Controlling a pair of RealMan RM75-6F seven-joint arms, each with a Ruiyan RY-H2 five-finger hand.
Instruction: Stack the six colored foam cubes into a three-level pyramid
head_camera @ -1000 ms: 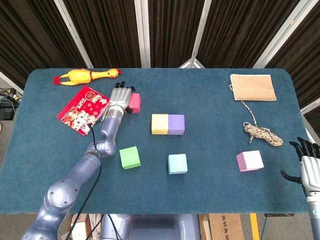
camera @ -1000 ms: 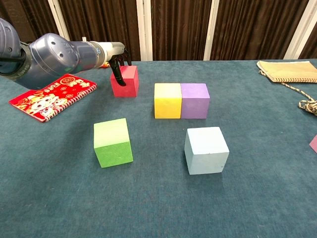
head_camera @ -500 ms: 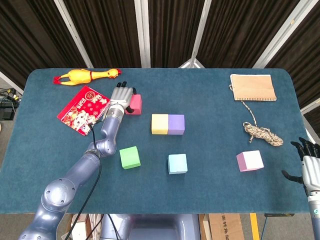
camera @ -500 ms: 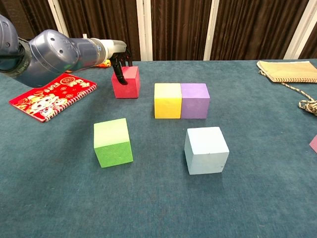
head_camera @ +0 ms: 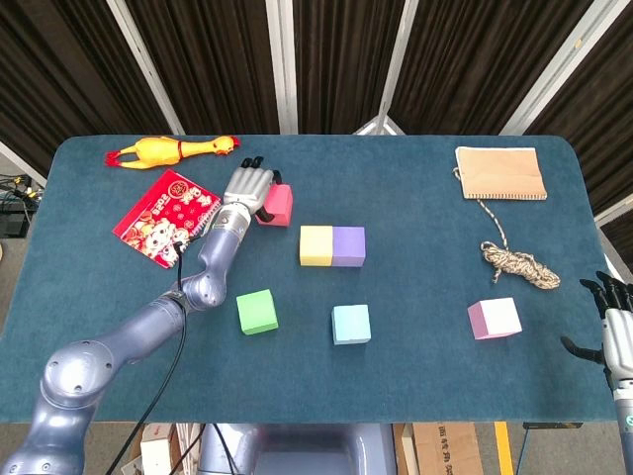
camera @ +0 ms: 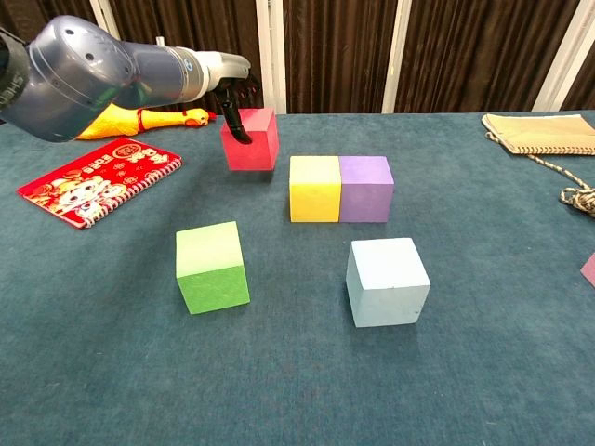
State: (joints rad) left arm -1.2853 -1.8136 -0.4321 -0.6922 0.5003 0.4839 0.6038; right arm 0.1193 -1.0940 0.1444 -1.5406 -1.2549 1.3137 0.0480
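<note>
My left hand (head_camera: 249, 188) (camera: 232, 93) grips the red cube (head_camera: 278, 206) (camera: 253, 139) and holds it tilted, just off the table, left of the yellow cube (head_camera: 316, 244) (camera: 314, 187). The yellow cube touches the purple cube (head_camera: 348, 245) (camera: 364, 187). Nearer to me, the green cube (head_camera: 257, 311) (camera: 213, 266) and the light blue cube (head_camera: 351, 324) (camera: 387, 280) stand apart. The pink cube (head_camera: 494, 318) sits alone at the right. My right hand (head_camera: 617, 332) hangs at the table's right front corner, fingers apart, holding nothing.
A red notebook (head_camera: 165, 217) (camera: 98, 178) and a yellow rubber chicken (head_camera: 173, 148) (camera: 125, 119) lie at the back left. A tan spiral notebook (head_camera: 500, 172) (camera: 543, 133) with a coiled cord (head_camera: 519, 263) lies at the back right.
My left hand has lifted the red cube off the table and carried it a little to the right, toward the yellow cube. My right hand has barely moved.
</note>
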